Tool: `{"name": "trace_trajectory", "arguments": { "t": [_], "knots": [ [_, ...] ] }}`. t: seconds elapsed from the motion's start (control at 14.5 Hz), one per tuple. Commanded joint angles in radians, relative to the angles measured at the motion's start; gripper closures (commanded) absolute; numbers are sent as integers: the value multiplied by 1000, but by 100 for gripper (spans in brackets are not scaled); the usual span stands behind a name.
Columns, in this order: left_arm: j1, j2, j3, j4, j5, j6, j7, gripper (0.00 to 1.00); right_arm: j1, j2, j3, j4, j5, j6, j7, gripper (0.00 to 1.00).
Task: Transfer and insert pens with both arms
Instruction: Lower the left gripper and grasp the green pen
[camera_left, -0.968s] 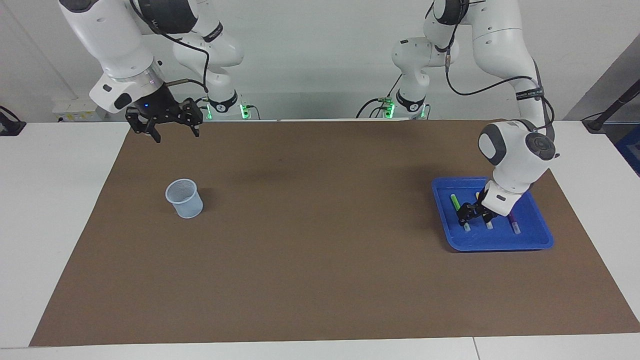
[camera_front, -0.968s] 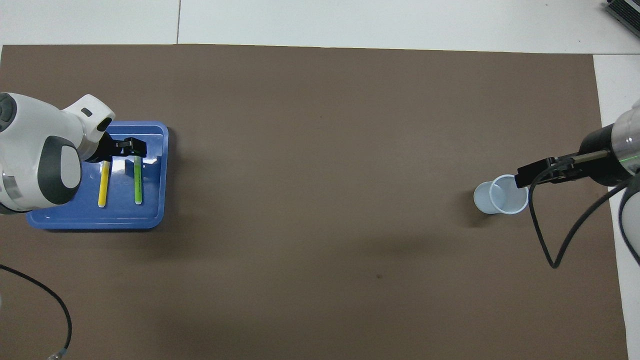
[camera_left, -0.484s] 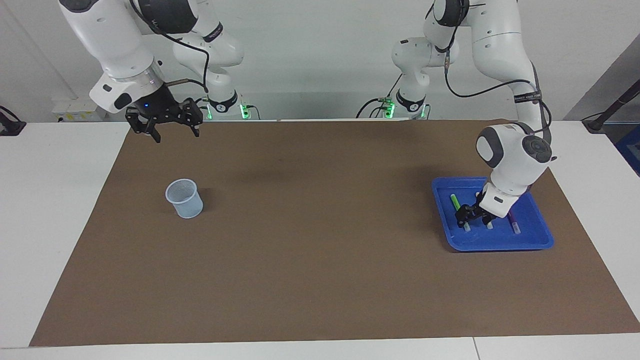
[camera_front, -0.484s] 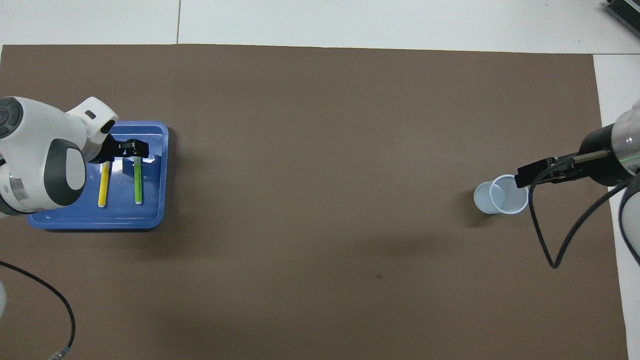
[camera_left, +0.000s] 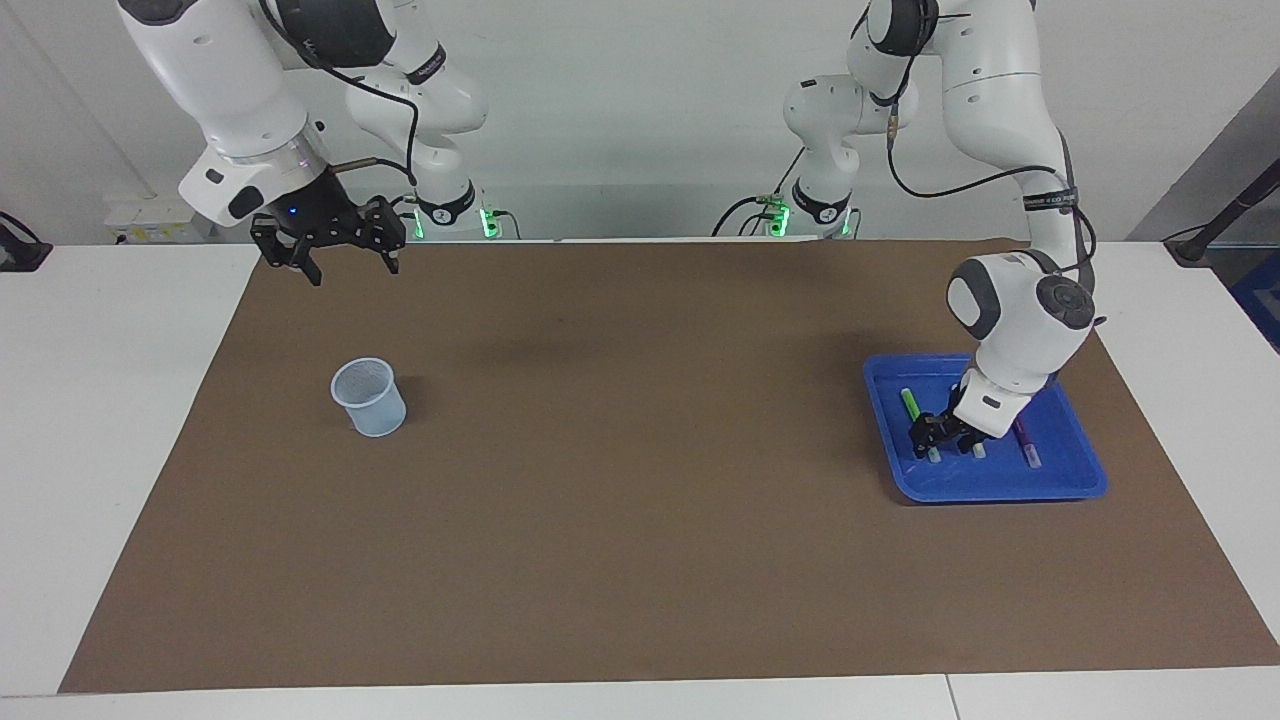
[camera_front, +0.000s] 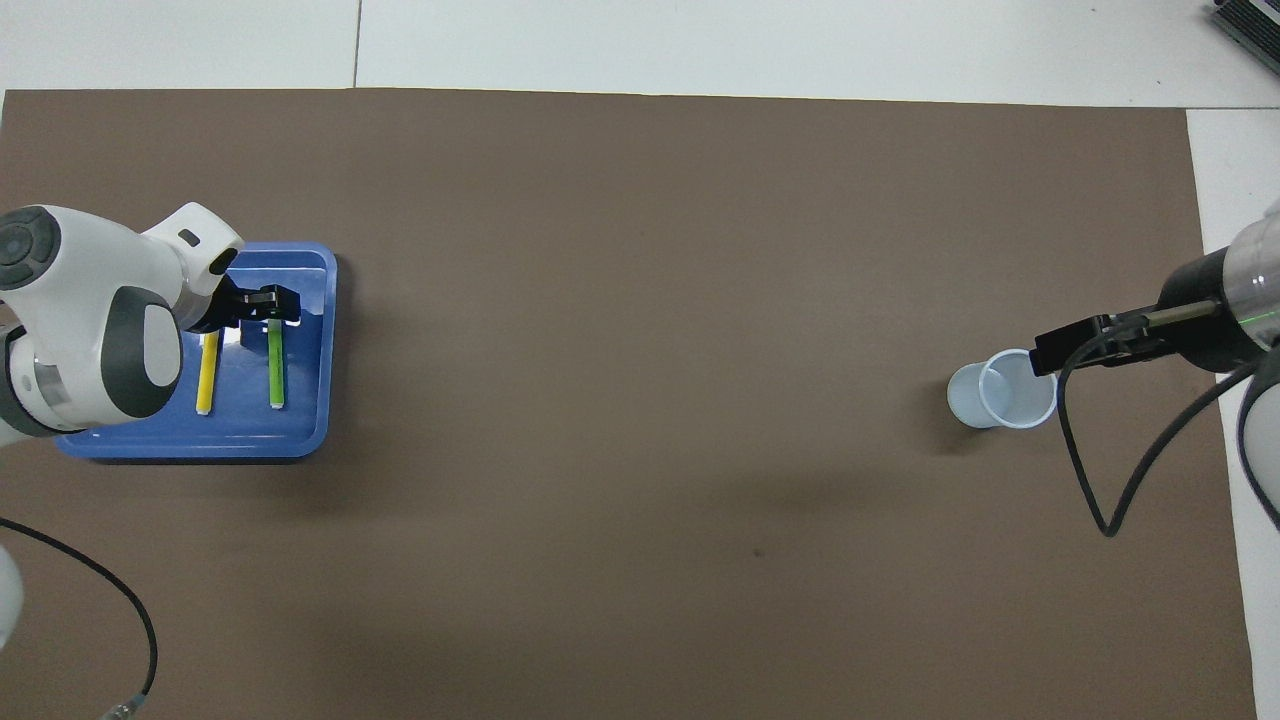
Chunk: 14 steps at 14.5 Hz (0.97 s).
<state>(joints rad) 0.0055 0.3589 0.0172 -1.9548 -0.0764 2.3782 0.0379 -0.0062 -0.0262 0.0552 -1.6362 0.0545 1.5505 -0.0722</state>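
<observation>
– So, what worries you most on this one?

– Well, the left hand (camera_left: 940, 438) is down inside the blue tray (camera_left: 1000, 486), low over the whitish ends of the green pen (camera_left: 911, 404) and the yellow pen (camera_front: 207, 372), which lie side by side. Its fingers are still spread but closing, not yet pinching one of them. With two pens just beside each other, a finger could land on the wrong one or nudge both.

– And the purple pen (camera_left: 1025, 440)?

– It lies in the same tray, toward the left arm's end, apart from the hand. I'd judge it safe for now.

– What if the pinch comes at the very tip?

– Then the pen may well swing or slip once lifted, being slim and held off-centre. It could drop back into the tray, or onto the brown mat (camera_left: 640, 520) and roll away.

– Does the right arm add any risk?

– Not yet. The right hand (camera_left: 355, 272) waits with fingers spread wide, up in the air over the mat at the right arm's end of the tabletop. The small pale cup (camera_left: 370, 398) stands upright on the mat there, well apart from the tray.

– So the handover is the later trouble?

– Probably. A tilted pen would be hard to pass across, and the light cup could tip if a pen strikes its rim.
</observation>
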Motion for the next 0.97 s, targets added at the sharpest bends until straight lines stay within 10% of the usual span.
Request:
{"name": "trace_trajectory", "arguments": {
  "t": [0.0, 0.9],
  "knots": [
    [-1, -1, 0, -26, -16, 30, 20, 24, -11, -1, 5, 1, 13, -3, -5, 0],
    [-24, -11, 1, -56, -16, 24, 13, 63, -9, -1, 5, 1, 13, -3, -5, 0]
  ]
}}
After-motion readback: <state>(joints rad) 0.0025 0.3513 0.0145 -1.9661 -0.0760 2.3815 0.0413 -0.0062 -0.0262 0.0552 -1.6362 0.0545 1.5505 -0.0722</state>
